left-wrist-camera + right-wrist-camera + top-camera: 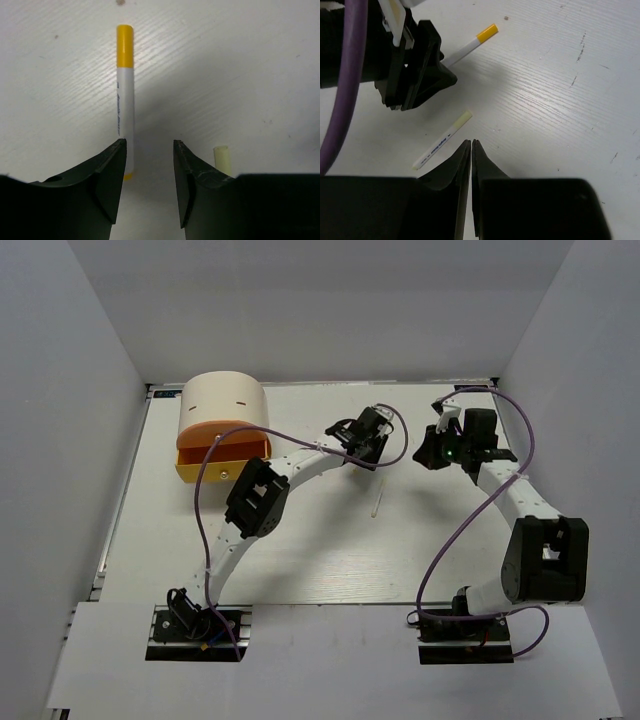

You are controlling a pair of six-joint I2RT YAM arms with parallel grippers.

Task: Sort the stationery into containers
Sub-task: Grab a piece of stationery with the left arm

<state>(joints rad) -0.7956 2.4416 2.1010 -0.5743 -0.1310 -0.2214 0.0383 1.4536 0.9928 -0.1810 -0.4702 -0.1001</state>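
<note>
A thin white pen with a yellow cap lies on the table, and its near end is partly hidden beneath my left gripper's left finger. The left gripper is open, jaws apart, low over the table. A second white pen with a pale yellow end lies just outside the right finger. The right wrist view shows both pens, the yellow-capped one and the pale one. My right gripper is shut on nothing, hovering beside the left gripper. The cream half-cylinder container stands far left.
The container's lower yellow drawer is pulled out toward the near side under an orange one. A purple cable hangs across the left of the right wrist view. White walls enclose the table on three sides.
</note>
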